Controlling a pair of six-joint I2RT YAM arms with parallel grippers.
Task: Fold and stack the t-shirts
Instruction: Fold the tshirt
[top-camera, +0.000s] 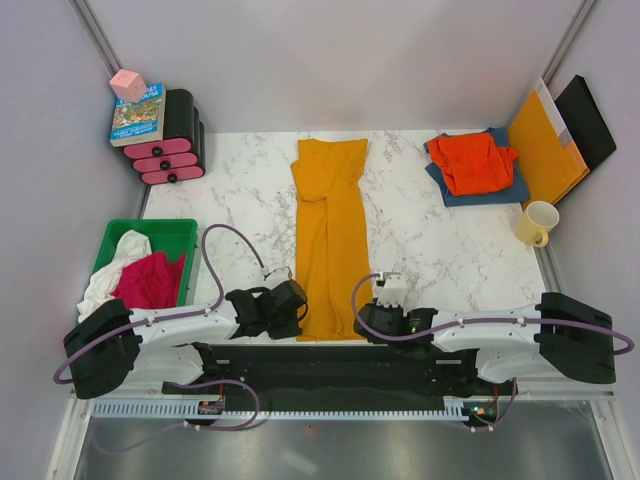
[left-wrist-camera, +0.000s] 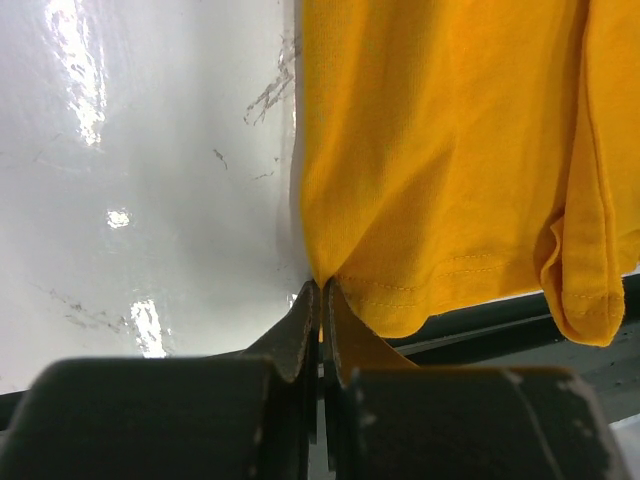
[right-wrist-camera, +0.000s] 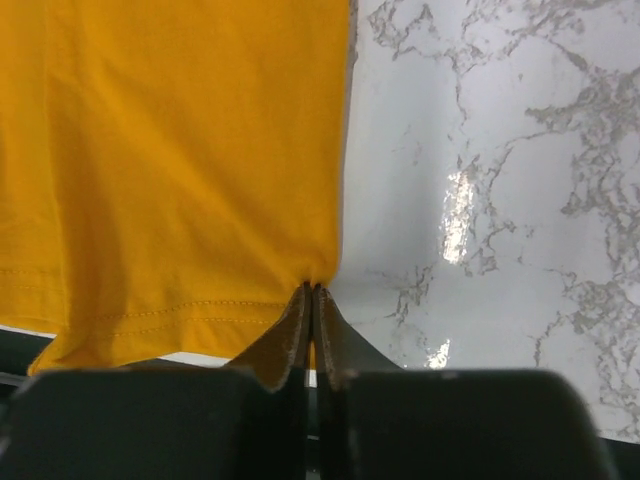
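The yellow shirt (top-camera: 330, 235) lies flat on the table (top-camera: 440, 255), its long side running straight away from both arms, and the left hand (left-wrist-camera: 320, 300) and the right hand (right-wrist-camera: 312, 300) each pinch one near corner tight, both just as close.

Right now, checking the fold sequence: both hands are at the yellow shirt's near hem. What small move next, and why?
Probably tug the near hem straight on the table, then let go. The left hand and right hand each pinch a near hem corner of the mustard-yellow t-shirt, lying as a long narrow strip, so straightening it before halving seems due.
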